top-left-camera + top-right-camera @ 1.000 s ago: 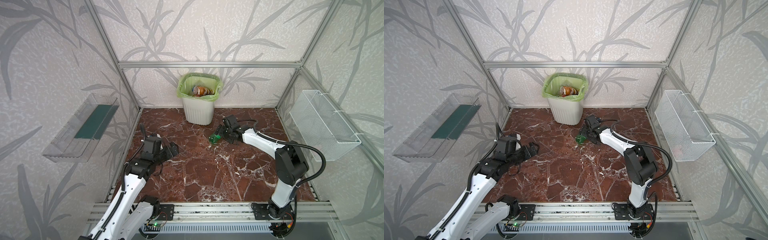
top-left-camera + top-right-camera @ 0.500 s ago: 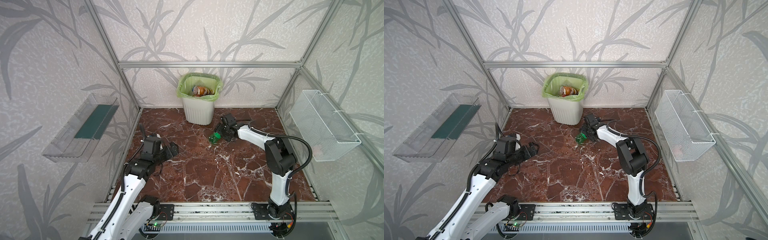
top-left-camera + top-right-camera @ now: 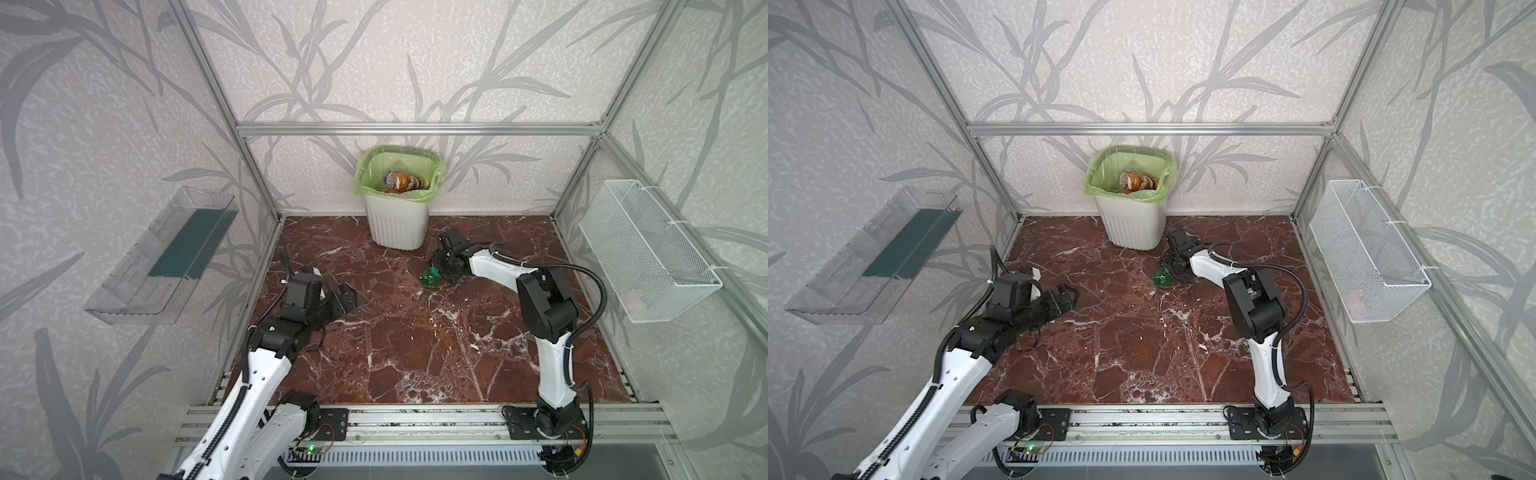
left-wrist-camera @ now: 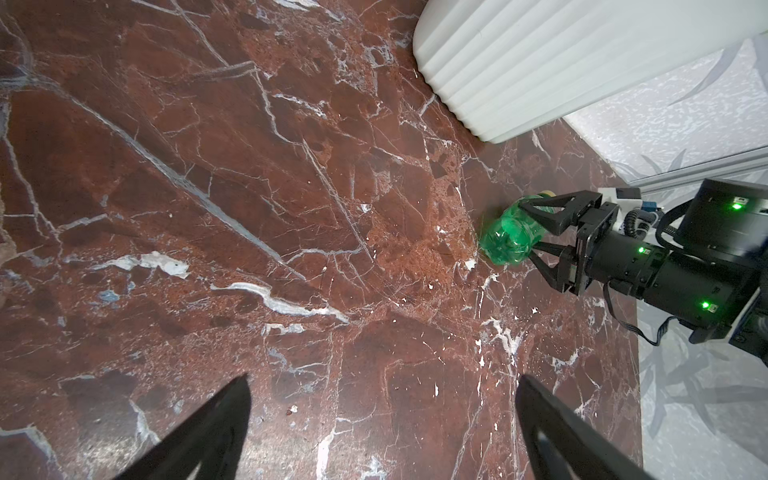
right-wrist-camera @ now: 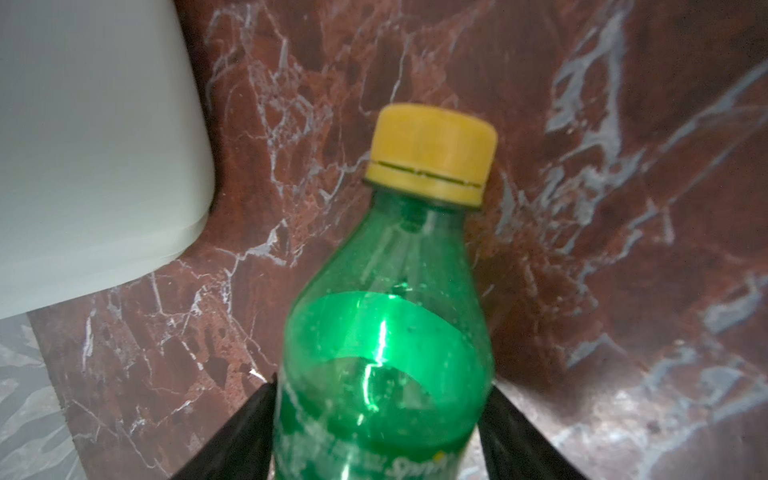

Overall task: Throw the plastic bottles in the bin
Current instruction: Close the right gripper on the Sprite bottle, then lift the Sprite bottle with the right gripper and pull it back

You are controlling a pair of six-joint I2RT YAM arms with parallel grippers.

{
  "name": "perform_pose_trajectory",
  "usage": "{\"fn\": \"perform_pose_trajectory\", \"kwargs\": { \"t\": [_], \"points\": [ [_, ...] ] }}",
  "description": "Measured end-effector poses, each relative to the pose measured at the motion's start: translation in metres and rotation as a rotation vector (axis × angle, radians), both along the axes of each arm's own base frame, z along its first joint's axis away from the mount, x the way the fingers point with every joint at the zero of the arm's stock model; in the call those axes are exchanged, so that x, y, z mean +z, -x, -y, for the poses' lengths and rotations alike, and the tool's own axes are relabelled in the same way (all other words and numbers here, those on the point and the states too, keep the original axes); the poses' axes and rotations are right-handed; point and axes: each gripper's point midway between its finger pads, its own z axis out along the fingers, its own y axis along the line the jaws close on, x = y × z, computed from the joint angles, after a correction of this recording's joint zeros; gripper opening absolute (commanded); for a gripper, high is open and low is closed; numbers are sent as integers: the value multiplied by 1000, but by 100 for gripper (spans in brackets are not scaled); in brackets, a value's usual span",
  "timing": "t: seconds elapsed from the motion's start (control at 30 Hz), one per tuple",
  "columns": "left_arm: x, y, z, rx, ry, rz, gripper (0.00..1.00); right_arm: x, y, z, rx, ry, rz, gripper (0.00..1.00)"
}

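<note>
A green plastic bottle with a yellow cap lies on the marble floor just in front and to the right of the bin. My right gripper is closing around the bottle's body, a black finger at each side. The white ribbed bin, lined with a green bag, holds brown and orange bottles. My left gripper hovers open at the left of the floor with nothing between its fingers.
A clear plastic tray hangs on the left wall and a white wire mesh basket on the right wall. The bin's wall stands close beside the bottle. Aluminium frame posts edge the floor.
My right gripper's jaws have begun to close around the green bottle, and the right arm's elbow has swung in and up. The left arm has not moved.
</note>
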Motion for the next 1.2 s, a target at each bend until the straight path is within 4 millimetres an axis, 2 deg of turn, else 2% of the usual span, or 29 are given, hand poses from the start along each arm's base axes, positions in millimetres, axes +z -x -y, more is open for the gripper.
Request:
{"fn": "perform_pose_trajectory", "kwargs": {
  "t": [0.2, 0.37, 0.63, 0.93, 1.1, 1.2],
  "points": [
    [0, 0, 0, 0, 0, 0, 99, -2, 3, 4, 22, -3, -3, 61],
    [0, 0, -1, 3, -2, -1, 99, -3, 27, 14, 84, 17, -29, 59],
    [-1, 1, -2, 8, -3, -6, 99, 0, 107, 39, 202, 74, -100, 58],
    [-1, 0, -3, 22, -1, -9, 99, 16, 199, 41, 357, 116, -88, 58],
    [-2, 0, -4, 34, 7, -12, 99, 16, 239, 48, 401, 141, -98, 58],
    [-4, 1, -4, 37, 9, -19, 99, 11, 255, 51, 417, 151, -111, 59]
  ]
}}
